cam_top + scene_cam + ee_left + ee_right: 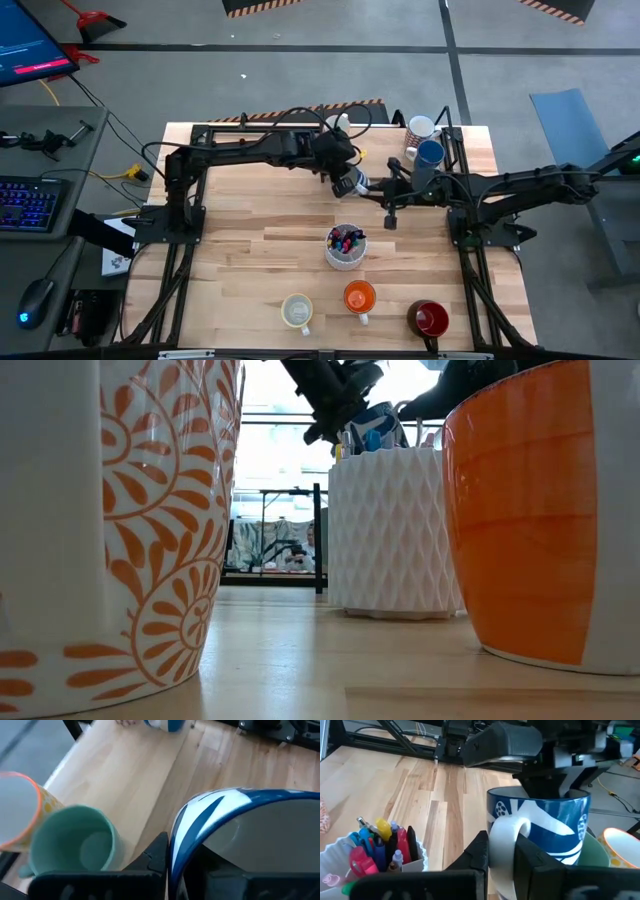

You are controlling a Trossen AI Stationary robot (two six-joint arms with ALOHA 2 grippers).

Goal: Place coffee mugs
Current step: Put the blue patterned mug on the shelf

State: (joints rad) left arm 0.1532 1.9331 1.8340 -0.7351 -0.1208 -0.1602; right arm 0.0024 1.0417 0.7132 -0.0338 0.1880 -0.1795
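Observation:
A blue-and-white mug [350,184] with a white handle sits between both grippers above the table's middle. My left gripper [345,176] comes down on its rim, and my right gripper [384,190] meets it from the right. A teal green mug [75,845] and an orange-rimmed pale mug [15,810] stand beyond it. At the far right edge stand a white mug [422,127] and a blue mug [430,152]. In the near row stand a cream mug [297,312], an orange mug [359,297] and a dark red mug [430,318]. My left gripper [177,862] holds the blue-and-white mug by its rim [175,840], from above and pointing down, with one finger outside the wall and one inside. The mug stays upright. My right gripper [502,857] pinches the mug's white handle [502,837] between its two fingers, coming in level from the table's right.
A white textured cup full of coloured pens [345,246] stands just near of the held mug. Black frame rails run along the table's left, right and far sides. Bare wood lies left of the pen cup.

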